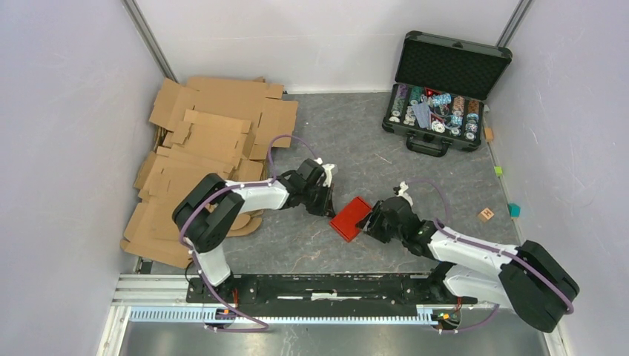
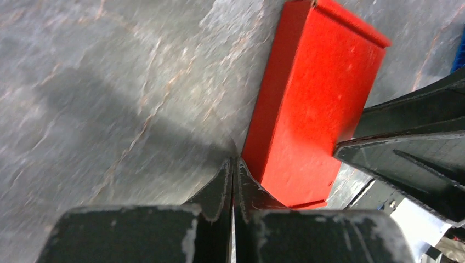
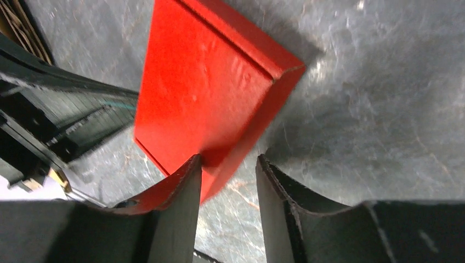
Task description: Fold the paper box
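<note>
While both arms reach in over the dark grey mottled tabletop point(image 1: 356, 133), the bright red shallow paperboard box point(image 1: 351, 218) lies flat between them near the middle of the table, already in its squared-up box form, with one corner pointing towards the far right. The left gripper point(image 2: 233, 181) hovers low at the box's left edge, its two black fingers pressed together with nothing between them, tips just beside the red side wall. The right gripper point(image 3: 227, 186) comes in from the near right with its jaws apart. One finger lies over the box's top face while the other stands over bare table, and the red side wall runs into the gap between them, with daylight between the wall and the outer finger. A heap of flat brown corrugated cardboard sheets point(image 1: 208, 148) covers the far left of the table. An open black case of poker chips point(image 1: 441, 89) stands at the far right, and a small wooden block point(image 1: 486, 214) sits near the right wall.
</note>
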Motion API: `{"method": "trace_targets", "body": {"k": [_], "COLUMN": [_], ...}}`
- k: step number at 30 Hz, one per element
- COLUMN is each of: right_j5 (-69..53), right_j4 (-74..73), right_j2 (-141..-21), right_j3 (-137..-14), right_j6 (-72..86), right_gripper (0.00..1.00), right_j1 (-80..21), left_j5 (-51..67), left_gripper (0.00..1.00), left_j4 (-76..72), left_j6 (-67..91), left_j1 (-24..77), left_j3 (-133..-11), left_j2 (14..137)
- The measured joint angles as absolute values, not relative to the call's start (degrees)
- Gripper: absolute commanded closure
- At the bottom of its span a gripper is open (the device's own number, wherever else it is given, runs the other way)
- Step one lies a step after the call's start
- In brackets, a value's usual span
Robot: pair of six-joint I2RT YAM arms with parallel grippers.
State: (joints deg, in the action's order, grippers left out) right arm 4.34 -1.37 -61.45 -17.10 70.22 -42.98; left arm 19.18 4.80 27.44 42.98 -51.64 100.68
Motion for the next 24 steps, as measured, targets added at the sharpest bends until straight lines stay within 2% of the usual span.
{"method": "trace_targets", "body": {"k": [4,8,13,16,17,20,22,24], "right_j5": [3.57,2.74,3.81,5.34,5.91,7.03,7.84,7.70], "right_j4": [2.61,5.04,6.61,7.49,8.36,10.96,11.75,13.32], "right_j2": [-64.79,-67.90,-73.30,-77.65,-78.81,-80.55,-80.38,-77.97], "right_j3": [-17.39,-18.96,-23.42,-27.22,-28.03,-28.69,-28.40,-26.87], "right_j6": [69.65,65.93,58.52,54.19,53.10,49.87,46.72,42.48], "right_gripper": [0.61,0.68,0.68,0.67,0.64,0.42,0.30,0.24], "right_j1": [-38.92,-29.17,-16.14,-8.58,-6.46,-1.80,-0.80,-0.75], "left_j5": [19.59,18.96,17.26,15.09,14.13,12.88,12.05,11.73], "left_gripper": [0.98,0.98,0.97,0.96,0.95,0.91,0.87,0.83], "left_j4": [3.77,2.11,1.43,4.67,5.32,6.20,7.09,6.87], "left_j6": [29.43,31.94,35.27,36.07,36.05,36.23,36.18,35.92], "left_j1": [44.03,43.94,44.69,45.98,46.54,47.70,47.81,47.68], "left_j3": [-55.86,-63.92,-81.87,-98.91,-105.16,-115.07,-115.22,-111.59], "left_j2": [104.77,111.59,124.57,135.02,138.87,144.92,144.88,142.52]}}
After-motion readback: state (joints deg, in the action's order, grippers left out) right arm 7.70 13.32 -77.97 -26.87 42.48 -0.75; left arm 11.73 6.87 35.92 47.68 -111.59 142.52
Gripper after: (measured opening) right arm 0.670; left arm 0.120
